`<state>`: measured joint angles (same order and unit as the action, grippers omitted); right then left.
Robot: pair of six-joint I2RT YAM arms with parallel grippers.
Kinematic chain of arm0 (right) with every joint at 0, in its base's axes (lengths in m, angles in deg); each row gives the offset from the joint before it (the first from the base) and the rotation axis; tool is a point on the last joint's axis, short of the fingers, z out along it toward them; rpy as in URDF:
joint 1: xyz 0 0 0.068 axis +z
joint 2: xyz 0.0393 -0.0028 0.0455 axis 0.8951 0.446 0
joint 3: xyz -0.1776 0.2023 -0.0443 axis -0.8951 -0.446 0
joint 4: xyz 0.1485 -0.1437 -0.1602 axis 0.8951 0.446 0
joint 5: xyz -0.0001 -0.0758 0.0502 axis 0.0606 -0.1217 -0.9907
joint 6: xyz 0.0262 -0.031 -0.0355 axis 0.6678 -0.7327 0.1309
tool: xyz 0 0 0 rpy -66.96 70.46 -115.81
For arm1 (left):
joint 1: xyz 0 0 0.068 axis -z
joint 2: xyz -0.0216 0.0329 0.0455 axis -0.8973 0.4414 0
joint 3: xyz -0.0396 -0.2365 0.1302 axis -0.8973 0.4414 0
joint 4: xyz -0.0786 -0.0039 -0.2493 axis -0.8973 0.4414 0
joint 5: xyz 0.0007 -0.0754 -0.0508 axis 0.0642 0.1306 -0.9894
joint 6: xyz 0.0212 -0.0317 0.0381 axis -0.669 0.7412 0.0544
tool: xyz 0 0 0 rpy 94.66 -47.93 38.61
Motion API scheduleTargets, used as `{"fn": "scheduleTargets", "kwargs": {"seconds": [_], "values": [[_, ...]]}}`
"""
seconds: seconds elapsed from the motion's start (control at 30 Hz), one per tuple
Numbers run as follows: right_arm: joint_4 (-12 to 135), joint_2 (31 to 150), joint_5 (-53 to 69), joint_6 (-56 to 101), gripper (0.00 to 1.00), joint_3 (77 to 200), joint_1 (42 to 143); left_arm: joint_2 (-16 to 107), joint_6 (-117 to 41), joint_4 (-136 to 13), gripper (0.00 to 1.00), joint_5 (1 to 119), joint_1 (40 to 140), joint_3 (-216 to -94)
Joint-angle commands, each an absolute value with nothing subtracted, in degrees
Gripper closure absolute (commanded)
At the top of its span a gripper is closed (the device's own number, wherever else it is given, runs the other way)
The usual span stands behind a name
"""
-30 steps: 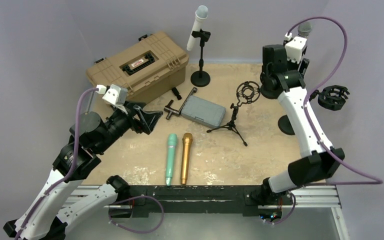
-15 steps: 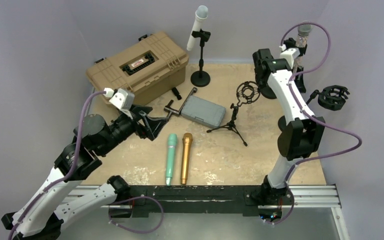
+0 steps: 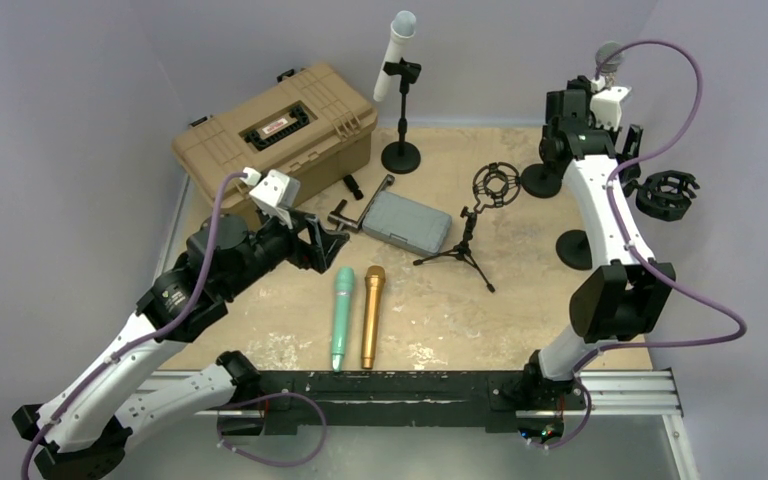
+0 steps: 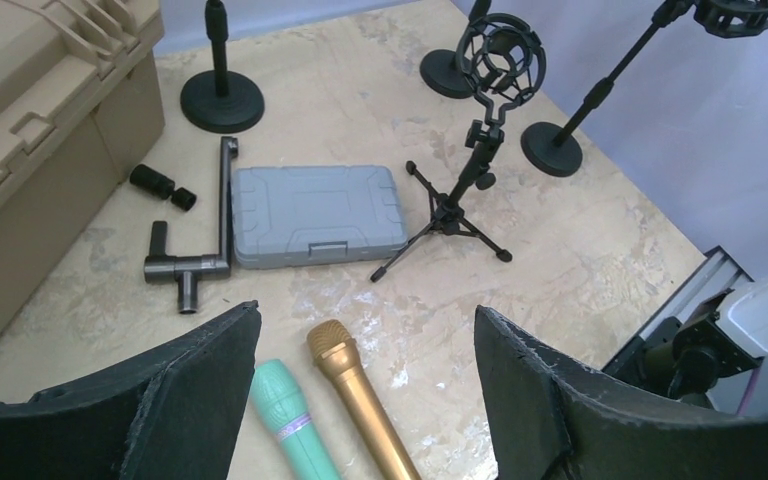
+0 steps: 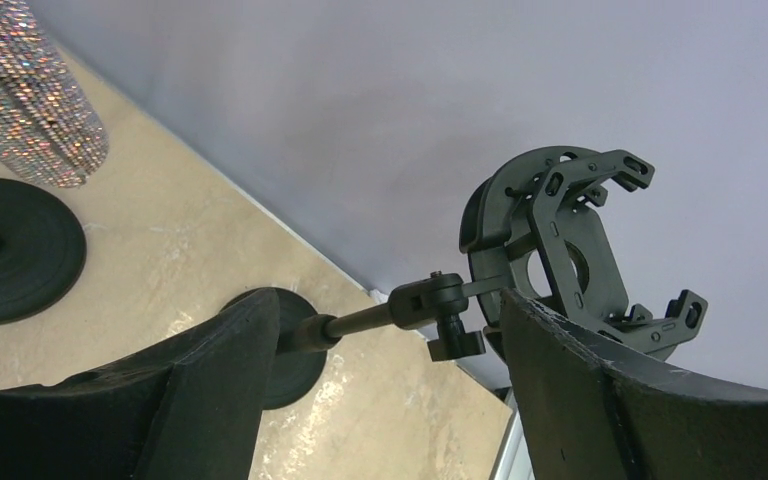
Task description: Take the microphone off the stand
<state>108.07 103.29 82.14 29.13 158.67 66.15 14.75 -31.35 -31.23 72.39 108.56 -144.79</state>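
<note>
A sparkly silver microphone stands in a black stand at the back right; its glittering body shows at the left of the right wrist view. A white microphone sits in another stand at the back centre. My right gripper is open and empty, raised just right of the sparkly microphone, apart from it; in its wrist view the gripper frames an empty shock-mount stand. My left gripper is open and empty, high over the table above a green microphone and a gold one.
A tan hard case stands at the back left. A grey case, a metal pipe fitting and a tripod with a shock mount are mid-table. The empty shock-mount stand is at the right edge.
My left arm has moved right and forward, toward the two lying microphones. My right arm has swung right and down, from the stand's base to beside the sparkly microphone.
</note>
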Motion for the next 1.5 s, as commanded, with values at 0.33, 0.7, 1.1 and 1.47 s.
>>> {"fn": "scheduleTargets", "kwargs": {"seconds": [0.33,0.7,1.1,1.47], "values": [[102.93,102.63,77.97,28.8,0.23,154.79,61.23,16.47,-32.77,-33.54,0.24,73.76,108.63,-144.44],[104.41,102.64,77.66,36.32,0.25,145.35,61.23,16.12,-32.69,-33.52,0.24,73.3,108.7,-144.44],[94.13,106.39,76.55,33.07,0.24,140.02,60.76,16.09,-32.53,-33.53,0.24,73.32,108.73,-144.44],[90.51,112.14,72.4,33.23,0.24,138.27,59.56,16.43,-32.25,-33.54,0.24,72.45,108.68,-144.44]]}}
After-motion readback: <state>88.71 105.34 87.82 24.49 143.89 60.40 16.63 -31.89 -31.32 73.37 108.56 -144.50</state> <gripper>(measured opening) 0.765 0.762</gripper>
